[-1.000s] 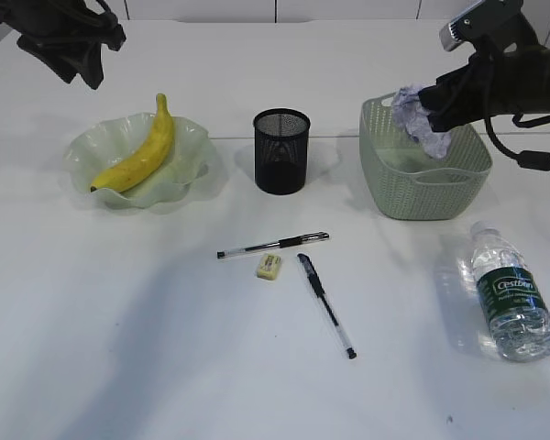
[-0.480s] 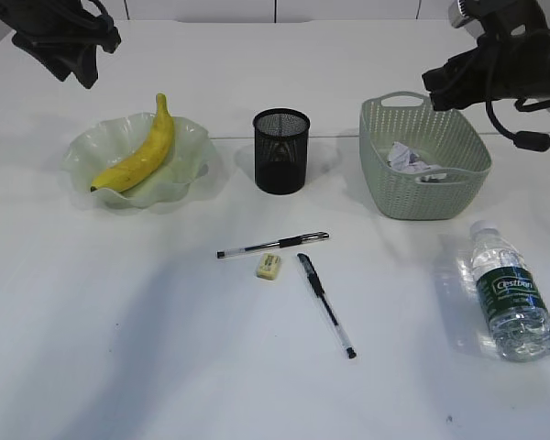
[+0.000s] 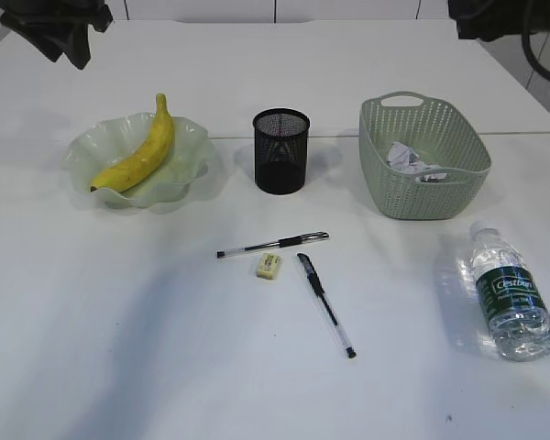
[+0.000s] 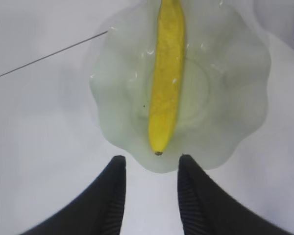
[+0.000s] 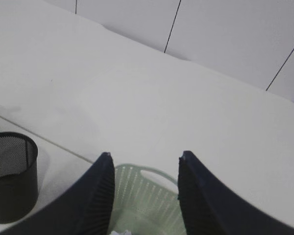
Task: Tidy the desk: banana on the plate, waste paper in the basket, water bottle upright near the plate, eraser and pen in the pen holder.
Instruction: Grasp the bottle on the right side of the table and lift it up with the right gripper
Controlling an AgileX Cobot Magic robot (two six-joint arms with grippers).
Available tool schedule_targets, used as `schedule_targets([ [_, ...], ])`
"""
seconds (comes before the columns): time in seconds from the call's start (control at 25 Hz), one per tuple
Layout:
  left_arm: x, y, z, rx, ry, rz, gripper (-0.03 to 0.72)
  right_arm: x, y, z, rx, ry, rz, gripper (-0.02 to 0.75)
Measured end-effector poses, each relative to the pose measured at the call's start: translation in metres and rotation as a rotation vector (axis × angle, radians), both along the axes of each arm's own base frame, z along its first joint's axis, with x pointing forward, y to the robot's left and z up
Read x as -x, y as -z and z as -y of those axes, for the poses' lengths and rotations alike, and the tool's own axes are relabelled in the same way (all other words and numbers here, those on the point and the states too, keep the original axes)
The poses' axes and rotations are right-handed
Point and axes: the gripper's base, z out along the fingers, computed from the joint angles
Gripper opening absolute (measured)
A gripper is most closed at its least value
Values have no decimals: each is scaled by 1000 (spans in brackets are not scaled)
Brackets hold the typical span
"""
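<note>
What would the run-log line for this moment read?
banana on plate | waste paper in basket | water bottle lying down | eraser, two pens outside pen holder | both end effectors empty

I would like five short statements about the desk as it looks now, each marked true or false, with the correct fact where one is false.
1. The banana lies in the plate. True.
2. The waste paper is on the desk beside the basket. False: it lies inside the basket.
3. The water bottle stands upright. False: it lies on its side on the desk, in front of the basket.
4. The eraser and both pens lie on the desk, outside the pen holder. True.
5. The right gripper holds the waste paper. False: its jaws are open with nothing between them.
</note>
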Motion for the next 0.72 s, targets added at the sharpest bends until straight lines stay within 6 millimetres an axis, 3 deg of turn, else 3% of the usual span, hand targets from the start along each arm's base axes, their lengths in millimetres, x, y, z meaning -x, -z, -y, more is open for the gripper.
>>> schedule_targets([
  [0.2, 13, -27, -3, 11, 0, 57, 244, 23, -33, 0, -35, 7, 70, 328],
  [0.32, 26, -50, -5, 21, 0, 109, 244, 43, -43, 0, -43, 8, 89, 328],
  [0.48, 47, -84, -10, 34, -1, 184, 244, 71, -36, 0, -40, 10, 64, 328],
  [0.72, 81, -126, -17, 51, -3, 285, 244, 97, -13, 10, -4, 117, -16, 328],
])
